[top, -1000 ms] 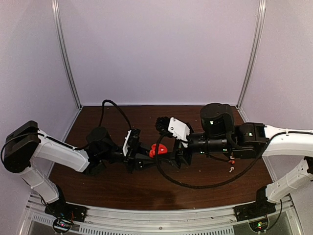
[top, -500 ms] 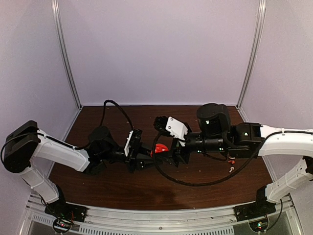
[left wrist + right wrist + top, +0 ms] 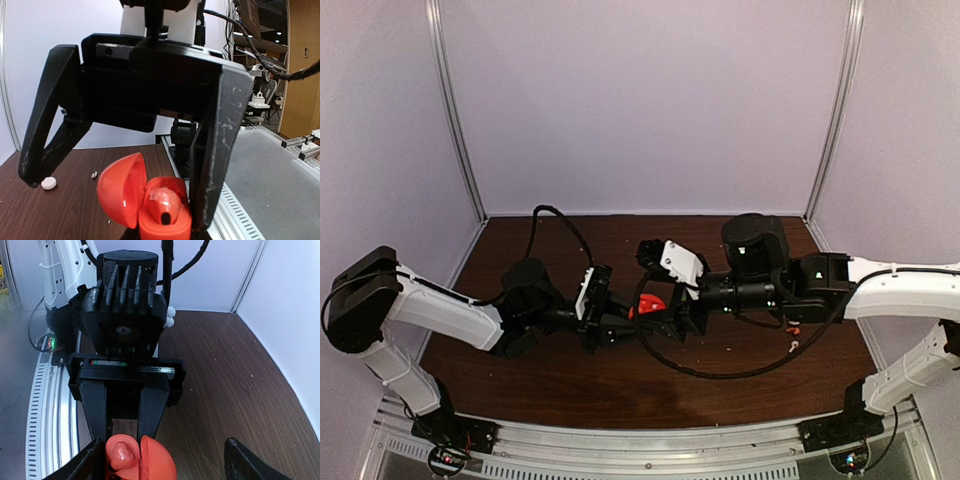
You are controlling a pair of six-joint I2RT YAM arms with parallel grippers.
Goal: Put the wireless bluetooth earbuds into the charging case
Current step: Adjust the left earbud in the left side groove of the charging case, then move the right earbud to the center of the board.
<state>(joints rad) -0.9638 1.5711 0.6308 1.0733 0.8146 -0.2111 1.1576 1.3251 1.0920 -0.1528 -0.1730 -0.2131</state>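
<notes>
Between the two end effectors sits one red charging case (image 3: 120, 192), lid swung open, mouth facing the right gripper (image 3: 167, 461). The left gripper (image 3: 122, 435) pinches the case base. The right gripper has its fingers spread wide with nothing between them.

Count:
- One seated earbud (image 3: 162, 205) in the case.
- Two loose on the table (image 3: 570, 380): one red-orange earbud (image 3: 793, 328) and one white earbud (image 3: 792, 347).

Both loose units lie behind the right gripper's fingertips, beside its own forearm and well apart from the left gripper, so the right arm is nearer. Their long axes are too small to resolve. Judgement: the next pickup calls for the right gripper to back away from the case.
</notes>
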